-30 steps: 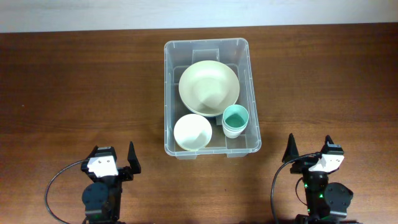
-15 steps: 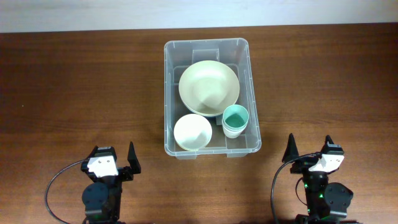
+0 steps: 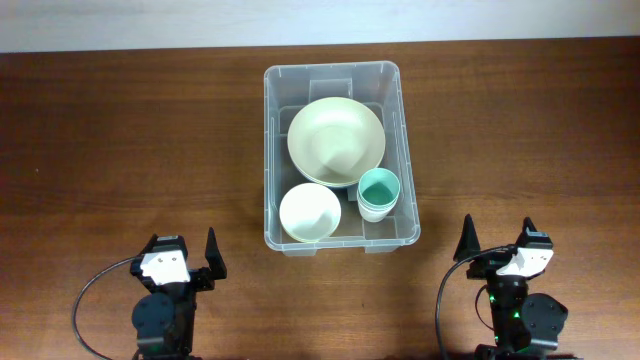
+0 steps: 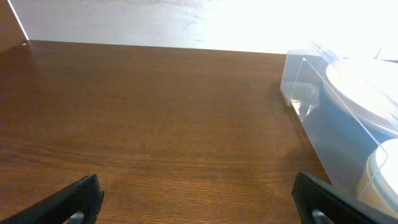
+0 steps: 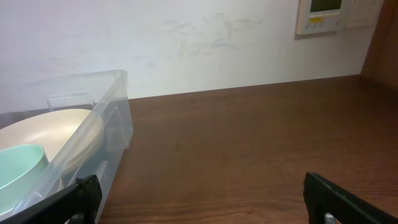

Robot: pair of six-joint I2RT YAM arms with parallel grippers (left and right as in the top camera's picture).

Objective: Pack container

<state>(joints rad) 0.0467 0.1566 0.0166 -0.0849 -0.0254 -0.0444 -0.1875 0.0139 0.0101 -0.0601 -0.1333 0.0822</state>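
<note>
- The container [image 3: 267,150] was set on the brown table [image 3: 120,150], open side up. Its long axis ran from the robot's side toward the far wall [image 5: 186,43], with one short end turned to the arms.
- Inside the container, a large pale bowl [image 3: 336,141] was seen in the far half. A small white bowl [image 3: 310,212] sat in the near-left corner and a teal cup [image 3: 379,190] in the near-right part, just beside the large bowl's rim.
- The left gripper [image 3: 182,255] was held well short of the container's near-left corner, with its jaws spread wide and nothing between them.
- The right gripper [image 3: 497,245] was held well short of the container's near-right corner. It was likewise released, with its jaws wide apart and nothing grasped.
- Only the overhead view gave the container's whole outline and all three items in it.
- From the left wrist, only the container's left wall and far-left corner were shown, with the pale bowls seen through the clear plastic. The far side was washed out by glare and the teal cup was not seen.
- From the right wrist, the container's right wall was shown, with the large bowl and the teal cup behind it. The small white bowl was not made out.
- A wall panel [image 5: 328,15], up on the wall to the right of the container, was shown by the right wrist view alone.
</note>
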